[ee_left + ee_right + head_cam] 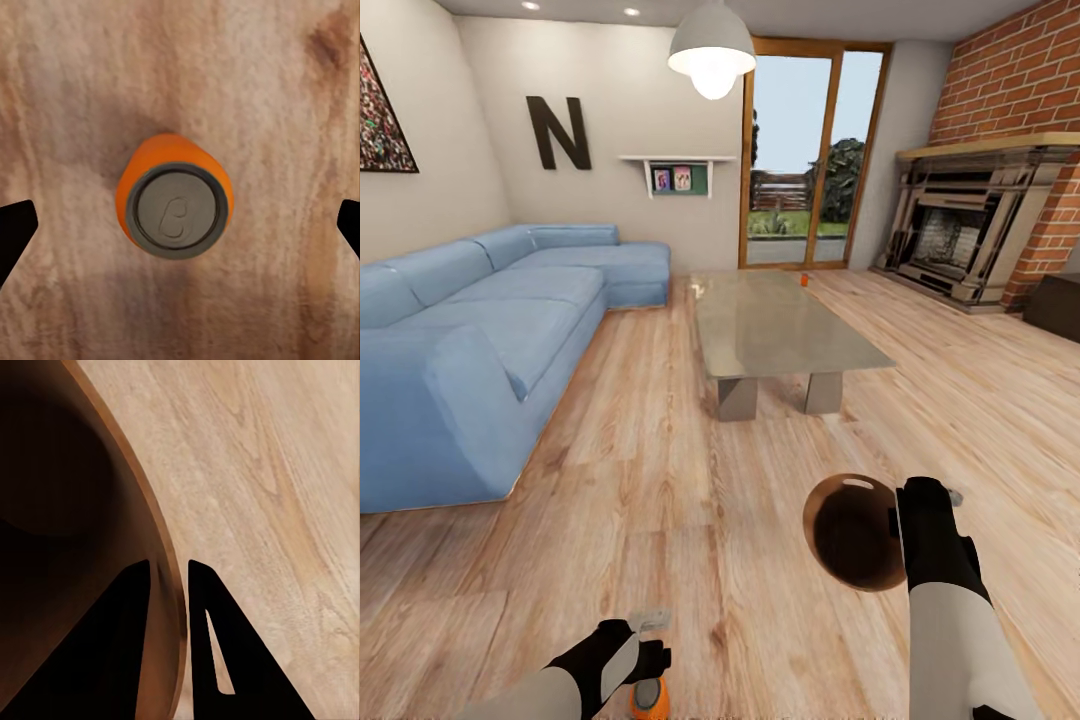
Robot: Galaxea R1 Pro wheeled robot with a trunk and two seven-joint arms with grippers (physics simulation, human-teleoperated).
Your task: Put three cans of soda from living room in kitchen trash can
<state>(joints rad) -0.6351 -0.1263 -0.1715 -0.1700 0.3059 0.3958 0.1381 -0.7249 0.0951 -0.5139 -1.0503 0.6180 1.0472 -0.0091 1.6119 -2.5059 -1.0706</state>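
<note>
Soda can at the left arm: an orange can [175, 196] stands upright on the wooden floor [690, 520], at about 6 o'clock in the head view, its grey lid facing up; in the head view it [648, 699] shows just under the left wrist.
Second soda can: a small orange can [803, 281] stands on the far edge of the glass worktop [780, 325], at about 1 o'clock, well apart from both arms.
Trash can: the round bin [855, 530] shows its dark brown inside, at about 4 o'clock, held off to the right of the first can.
Left end effector: the left end effector [180, 225] points straight down over the can, fingers spread wide, one dark fingertip [15, 229] on each side and apart from the can.
Right end effector: the right end effector [169, 585] is pinched on the bin's rim [161, 547], one finger inside the wall and one outside.
Arm pose: the left forearm [560, 680] comes in low from 7 o'clock; the right forearm [950, 600] reaches forward from 5 o'clock, wrist dark, sleeve white.
Open room: bare floor lies between the arms and the worktop; the light-blue sofa [470, 340] lines the 9 o'clock side, the brick fireplace [980, 220] the 2 o'clock side.
</note>
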